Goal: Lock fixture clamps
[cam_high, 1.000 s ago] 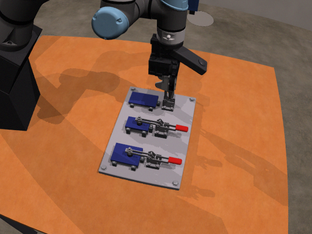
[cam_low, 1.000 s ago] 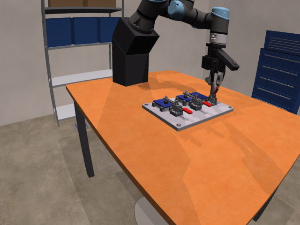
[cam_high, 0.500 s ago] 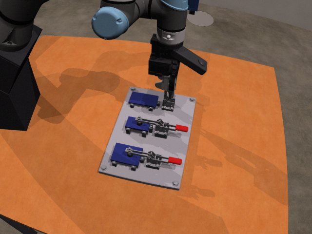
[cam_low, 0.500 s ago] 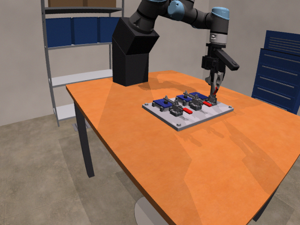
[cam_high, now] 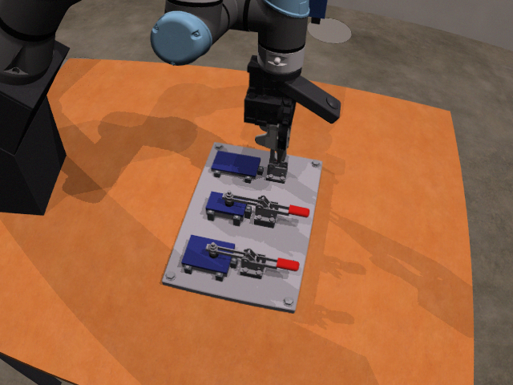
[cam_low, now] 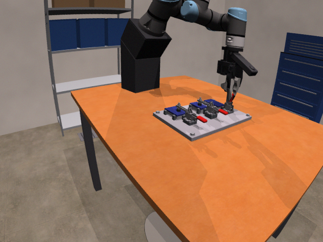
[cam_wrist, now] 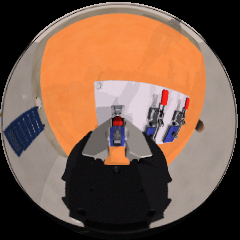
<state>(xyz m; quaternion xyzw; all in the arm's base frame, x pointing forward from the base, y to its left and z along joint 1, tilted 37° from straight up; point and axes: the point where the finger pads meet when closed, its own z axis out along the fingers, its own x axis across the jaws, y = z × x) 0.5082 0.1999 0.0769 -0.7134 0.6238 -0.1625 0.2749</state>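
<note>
On the table (cam_high: 393, 199): a grey fixture plate (cam_high: 304, 194) is lying near the middle of the orange top, its long axis running near to far in the top view.
Far clamp (cam_high: 276, 172): its red handle (cam_low: 231, 98) is standing nearly upright, leaning a little, long axis pointing up; no bar is lying on its blue part (cam_high: 236, 163).
Pincer (cam_low: 231, 94): it is hanging straight down over the far clamp, clenching the raised red handle between its fingers; in the wrist view the red tip (cam_wrist: 117, 121) is showing in the gap.
Middle clamp (cam_high: 264, 212): its red handle (cam_high: 298, 210) is lying flat, pointing right, and its bar (cam_high: 238, 200) is reaching left across the blue part (cam_high: 224, 204).
Near clamp (cam_high: 252, 263): its red handle (cam_high: 287, 264) is lying flat, pointing right, and its bar (cam_high: 224, 249) is reaching left over the blue part (cam_high: 204, 253).
Lock state: whether the two flat clamps are locked cannot be told.
Beyond the table: a shelf rack (cam_low: 50, 62) is standing at far left, a blue cabinet (cam_low: 300, 83) at far right.
</note>
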